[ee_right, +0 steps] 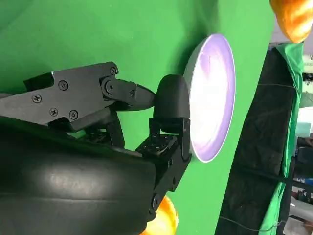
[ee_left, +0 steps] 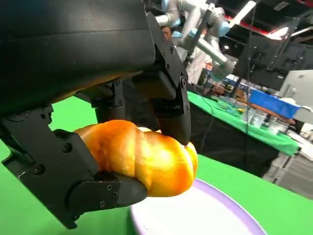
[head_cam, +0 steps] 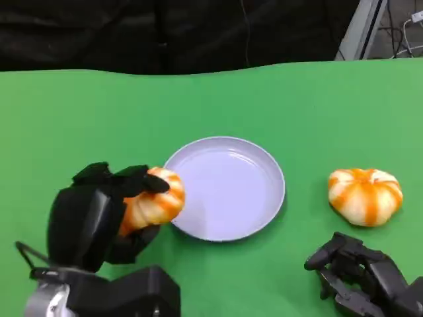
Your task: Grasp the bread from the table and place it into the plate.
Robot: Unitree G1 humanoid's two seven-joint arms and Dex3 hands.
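One bread [head_cam: 155,201] is being held in the left hand [head_cam: 99,214], fingers wrapped over it, just at the near-left rim of the plate [head_cam: 264,165]. The grasp is judged done; the placing is not. A second bread [head_cam: 365,195] is lying on the table [head_cam: 66,119] right of the plate. Nothing is being held by the right hand [head_cam: 360,274], its fingers closed.

Orange-striped bread [head_cam: 155,201] at white plate [head_cam: 228,188] rim, second bread [head_cam: 365,195] right
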